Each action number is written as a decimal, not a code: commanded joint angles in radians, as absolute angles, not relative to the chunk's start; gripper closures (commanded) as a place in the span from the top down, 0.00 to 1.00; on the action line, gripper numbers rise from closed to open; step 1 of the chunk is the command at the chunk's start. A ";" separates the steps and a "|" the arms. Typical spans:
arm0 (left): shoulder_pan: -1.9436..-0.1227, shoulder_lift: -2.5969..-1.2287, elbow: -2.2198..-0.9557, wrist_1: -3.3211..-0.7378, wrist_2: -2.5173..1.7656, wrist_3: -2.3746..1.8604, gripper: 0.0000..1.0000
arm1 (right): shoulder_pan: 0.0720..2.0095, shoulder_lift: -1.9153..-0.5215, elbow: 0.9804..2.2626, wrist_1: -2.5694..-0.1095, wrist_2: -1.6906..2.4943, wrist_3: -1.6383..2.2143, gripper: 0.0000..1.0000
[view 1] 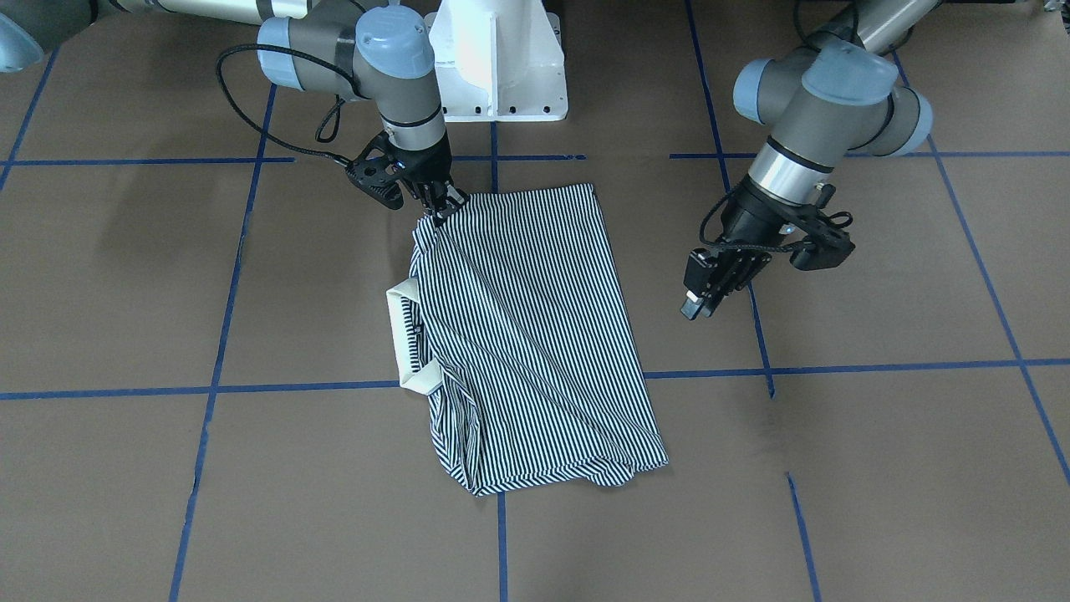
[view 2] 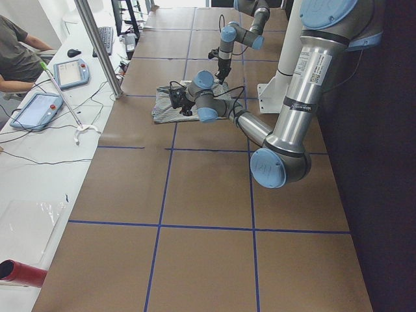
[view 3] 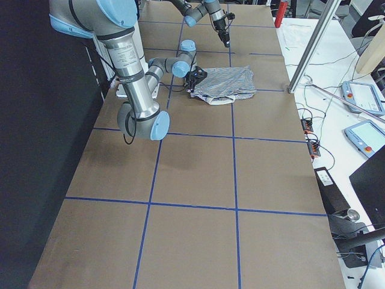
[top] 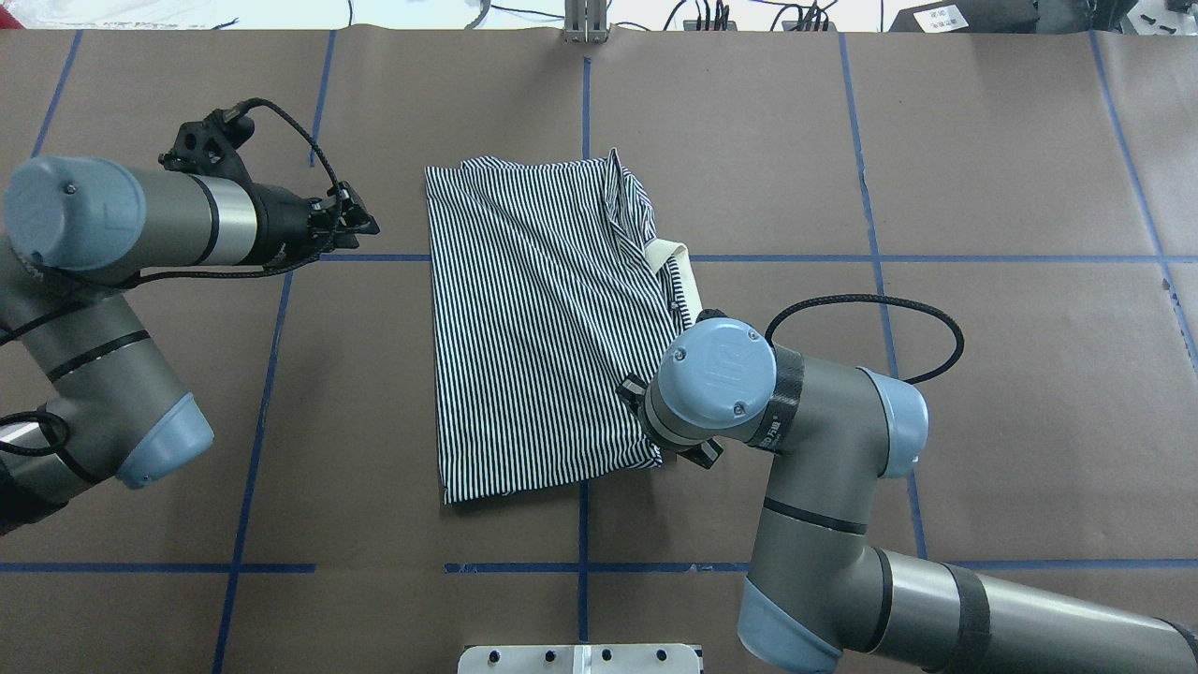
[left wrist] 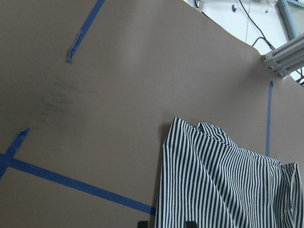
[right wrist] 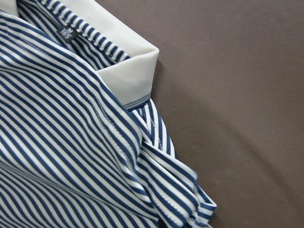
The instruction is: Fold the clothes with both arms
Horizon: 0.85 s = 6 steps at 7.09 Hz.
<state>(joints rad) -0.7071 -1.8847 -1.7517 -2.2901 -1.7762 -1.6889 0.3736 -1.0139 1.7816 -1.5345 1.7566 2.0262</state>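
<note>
The striped polo shirt (view 1: 527, 334) lies folded lengthwise on the brown table, its cream collar (view 1: 410, 334) at one long edge. My right gripper (view 1: 439, 213) is shut on the shirt's corner nearest the robot base. In the overhead view the right wrist (top: 716, 370) hides that gripper, and the shirt (top: 533, 328) lies flat. The right wrist view shows collar (right wrist: 118, 61) and stripes up close, beside bare table. My left gripper (view 1: 695, 308) hovers open and empty beside the shirt's other long edge, a short gap away; overhead, the left gripper (top: 367, 223) is level with the shirt's far end.
The white pedestal (view 1: 501, 67) stands just behind the shirt's near end. Blue tape lines (view 1: 292, 389) grid the table. In the exterior left view a person (view 2: 16, 58), tablets (view 2: 39, 107) and a metal post (view 2: 97, 45) line the operators' side.
</note>
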 commanded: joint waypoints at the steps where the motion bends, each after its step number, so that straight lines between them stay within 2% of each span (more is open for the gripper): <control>1: -0.487 -1.812 -1.869 -2.267 -1.593 -1.881 0.42 | 0.362 -1.025 1.798 -1.537 1.752 2.028 0.00; 3: -0.332 -1.793 -1.956 -2.098 -1.511 -2.010 0.46 | 0.360 -1.028 1.801 -1.537 1.752 2.028 0.00; 6: -0.201 -1.796 -1.933 -2.074 -1.465 -2.068 0.47 | 0.357 -1.032 1.801 -1.537 1.752 2.028 0.00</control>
<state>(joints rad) -0.2498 -1.7947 -1.9430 -2.0813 -1.4727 -2.0480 0.3587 -1.0307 1.8013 -1.5371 1.7518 2.0279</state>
